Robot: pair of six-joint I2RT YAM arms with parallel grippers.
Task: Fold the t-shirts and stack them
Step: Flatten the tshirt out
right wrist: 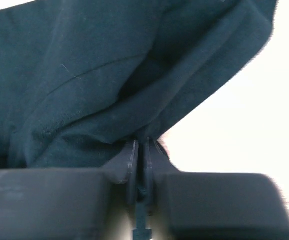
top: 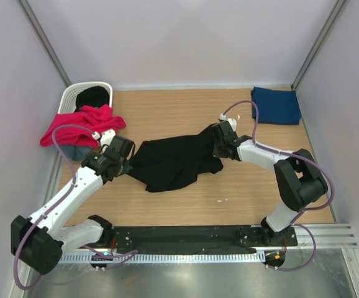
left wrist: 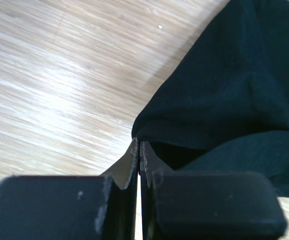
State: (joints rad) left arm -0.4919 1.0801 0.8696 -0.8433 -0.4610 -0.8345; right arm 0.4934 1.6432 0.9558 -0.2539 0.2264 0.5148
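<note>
From above, a white lattice laundry basket (top: 74,94) stands in the far-left corner of the wooden table (top: 179,112), with dark cloth inside it. The magenta-red t-shirt (top: 80,124) spills over the basket's near rim onto the table. A folded navy blue t-shirt (top: 276,105) lies in the far-right corner, well apart from the rest. The black t-shirt (top: 173,161) lies crumpled mid-table, drawn out between the two arms. The left arm reaches forward and rightward from its base, and the left gripper (top: 131,162) meets the shirt's left edge. The right arm bends back leftward, and the right gripper (top: 214,144) is at the shirt's far-right part.

In the left wrist view, the left gripper's fingers (left wrist: 132,160) are pressed together, pinching a fold of the black cloth well above the bare wood.

In the right wrist view, the right gripper's fingers (right wrist: 131,155) are likewise clamped on a bunched edge of the dark fabric, which fills most of the view. The background to the right is washed out.
</note>
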